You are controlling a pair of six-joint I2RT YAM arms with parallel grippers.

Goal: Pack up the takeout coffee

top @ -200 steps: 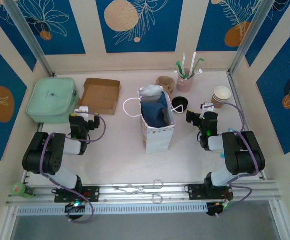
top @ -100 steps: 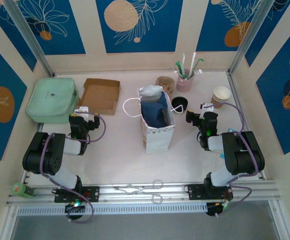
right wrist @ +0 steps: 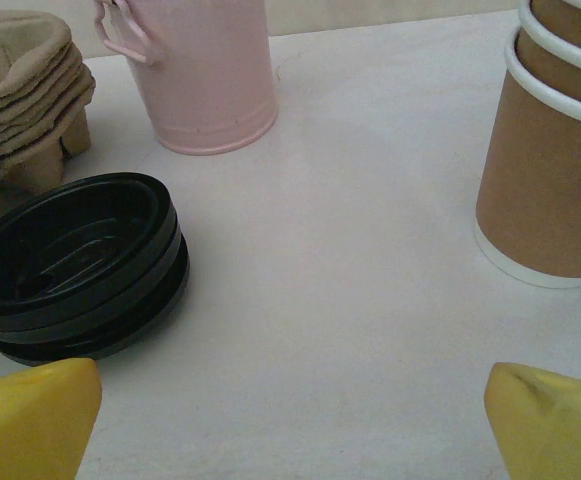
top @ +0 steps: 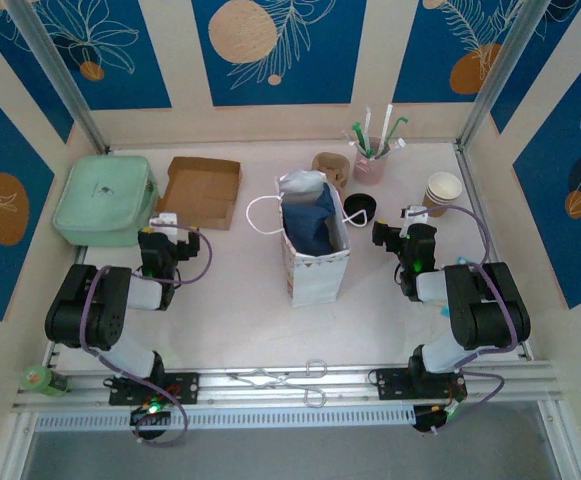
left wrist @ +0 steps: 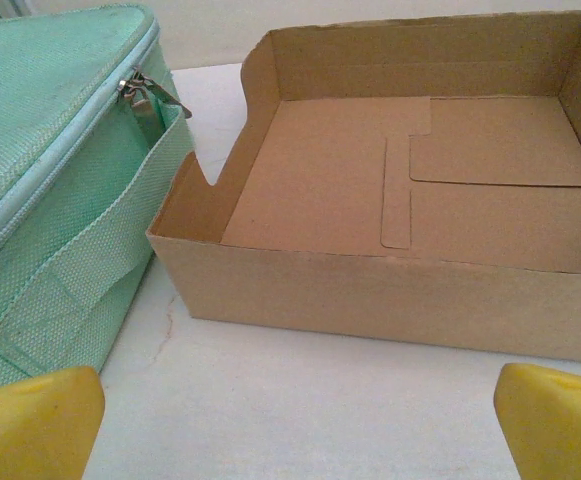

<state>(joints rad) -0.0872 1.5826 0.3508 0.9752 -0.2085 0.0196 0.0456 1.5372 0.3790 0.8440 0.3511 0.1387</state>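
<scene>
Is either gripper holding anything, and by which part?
Nothing is held. The left gripper is open facing the cardboard box; the right gripper is open facing the black lids.

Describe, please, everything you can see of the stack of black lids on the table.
The stack of black lids is a few round lids of glossy plastic, nested together and sitting level on the pale table. The top one shows a sunken centre with faint moulded ridges. The stack stands just in front of the pulp carriers, so close that I cannot tell if they touch, and clearly apart from the pink cup. Seen from above, it lies just right of the paper bag.
</scene>
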